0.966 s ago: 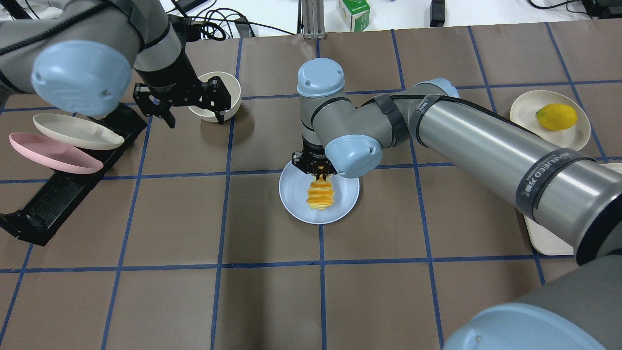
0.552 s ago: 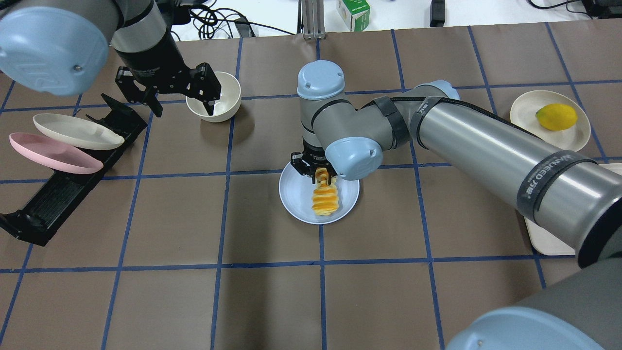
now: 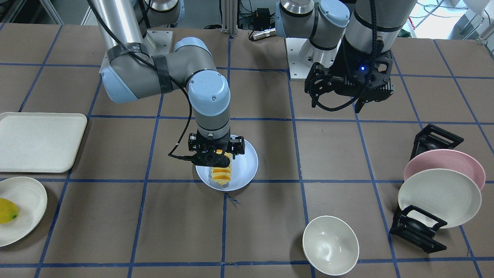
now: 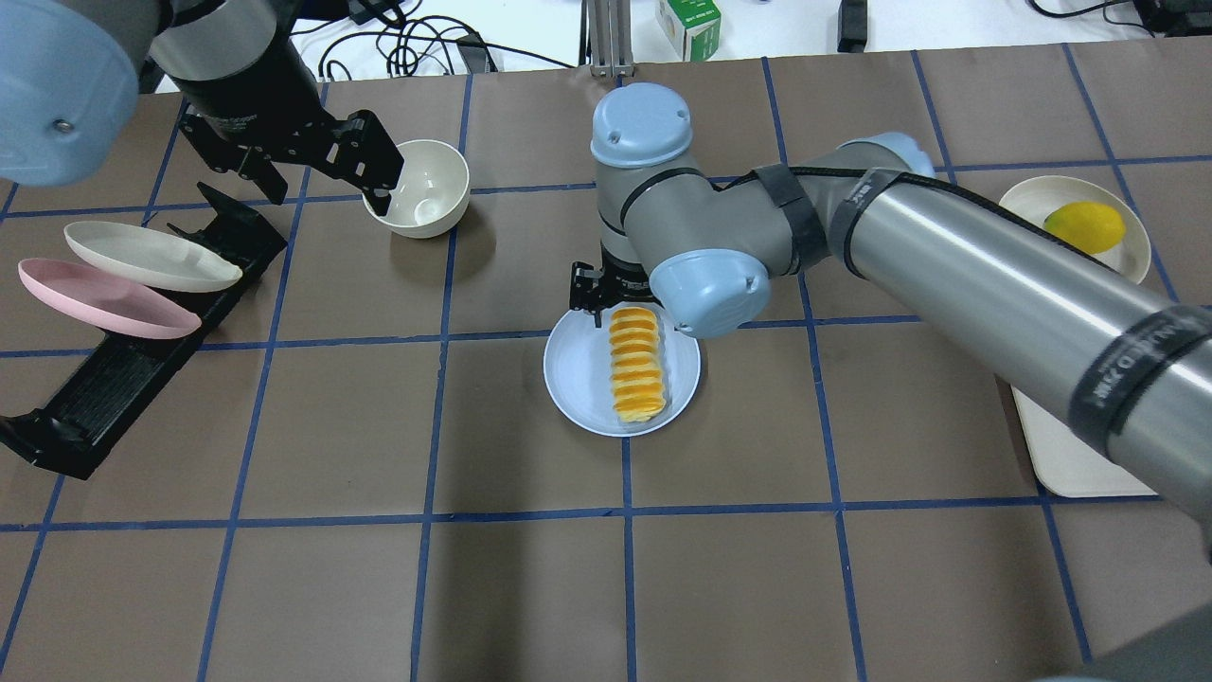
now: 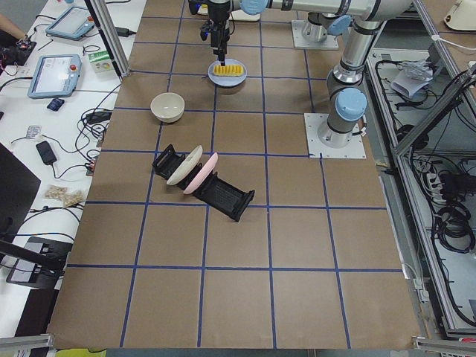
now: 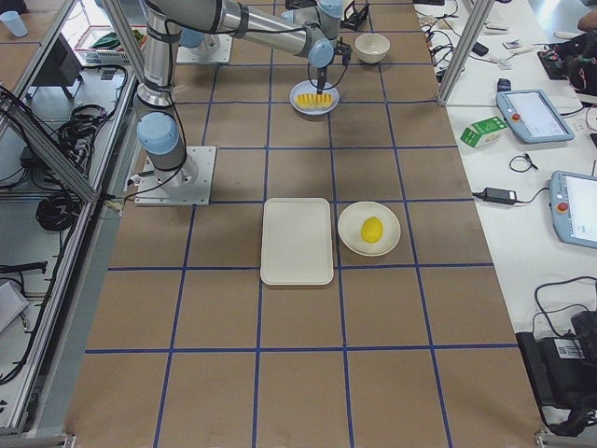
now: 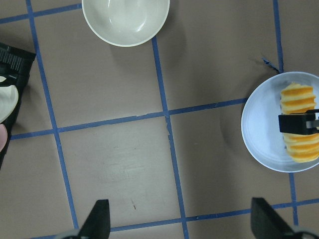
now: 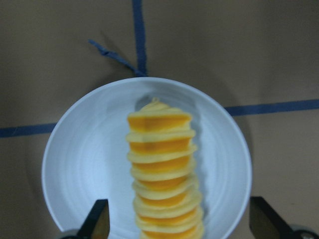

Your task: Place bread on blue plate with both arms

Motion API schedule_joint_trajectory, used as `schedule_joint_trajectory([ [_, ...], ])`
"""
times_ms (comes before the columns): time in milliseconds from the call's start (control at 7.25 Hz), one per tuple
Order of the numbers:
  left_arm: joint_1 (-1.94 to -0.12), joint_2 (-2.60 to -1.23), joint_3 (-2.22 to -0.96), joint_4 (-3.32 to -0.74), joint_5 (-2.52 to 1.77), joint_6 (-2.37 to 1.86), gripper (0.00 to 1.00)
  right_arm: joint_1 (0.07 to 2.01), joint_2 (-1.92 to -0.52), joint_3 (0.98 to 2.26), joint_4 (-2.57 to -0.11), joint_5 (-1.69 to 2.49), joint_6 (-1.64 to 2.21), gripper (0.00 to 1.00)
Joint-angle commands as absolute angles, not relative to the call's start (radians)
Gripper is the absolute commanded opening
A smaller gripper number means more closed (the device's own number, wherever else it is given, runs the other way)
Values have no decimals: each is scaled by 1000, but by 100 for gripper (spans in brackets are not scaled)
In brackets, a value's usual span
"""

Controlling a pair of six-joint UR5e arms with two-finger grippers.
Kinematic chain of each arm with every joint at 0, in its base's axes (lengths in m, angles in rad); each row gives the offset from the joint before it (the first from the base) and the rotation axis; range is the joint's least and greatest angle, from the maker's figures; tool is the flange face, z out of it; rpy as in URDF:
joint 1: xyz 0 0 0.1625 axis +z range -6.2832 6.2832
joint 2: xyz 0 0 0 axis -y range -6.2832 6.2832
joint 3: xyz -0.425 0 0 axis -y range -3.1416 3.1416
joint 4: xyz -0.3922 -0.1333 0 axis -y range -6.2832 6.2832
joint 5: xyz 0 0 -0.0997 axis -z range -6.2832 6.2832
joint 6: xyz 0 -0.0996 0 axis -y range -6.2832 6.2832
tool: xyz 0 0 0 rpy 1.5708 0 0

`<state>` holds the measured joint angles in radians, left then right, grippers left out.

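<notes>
we judge the placing done: bread (image 4: 636, 365) lies flat on the plate (image 4: 578, 379), 12 to 6. right tool (image 3: 216, 152) hangs over it, spread wide, empty; left tool (image 4: 322, 185) likewise, at 10 o'clock. next, probably lift the right tool straight up.

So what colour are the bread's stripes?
Orange-yellow on pale cream; the bread shows best in the right wrist view.
</notes>
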<state>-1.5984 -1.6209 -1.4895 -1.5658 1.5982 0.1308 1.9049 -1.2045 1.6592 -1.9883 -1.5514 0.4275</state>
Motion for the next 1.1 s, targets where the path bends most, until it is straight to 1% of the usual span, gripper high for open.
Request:
schedule_joint_trajectory([
  [0,-1594,-1623,-1491,-1565,1592,114,100,1759,-1357,1654,-1828,-1585,315,100],
  [138,-1595,-1631,-1493,-1565,1589,95,100,1693,-1429,1649,-1777,-1582,283,100],
  [276,-1595,-1629,-1493,-1565,1589,94,100,1653,-1472,1649,-1732,-1578,181,100],
  [552,-1597,-1628,-1491,-1565,1586,95,100,1579,-1538,1629,-1659,-1653,164,100],
  [690,-1597,-1631,-1490,-1563,1583,97,100,1568,-1546,1614,-1611,-1643,163,100],
  [966,-1601,-1620,-1471,-1565,1582,97,100,1569,-1624,1597,-1561,-1567,163,100],
])
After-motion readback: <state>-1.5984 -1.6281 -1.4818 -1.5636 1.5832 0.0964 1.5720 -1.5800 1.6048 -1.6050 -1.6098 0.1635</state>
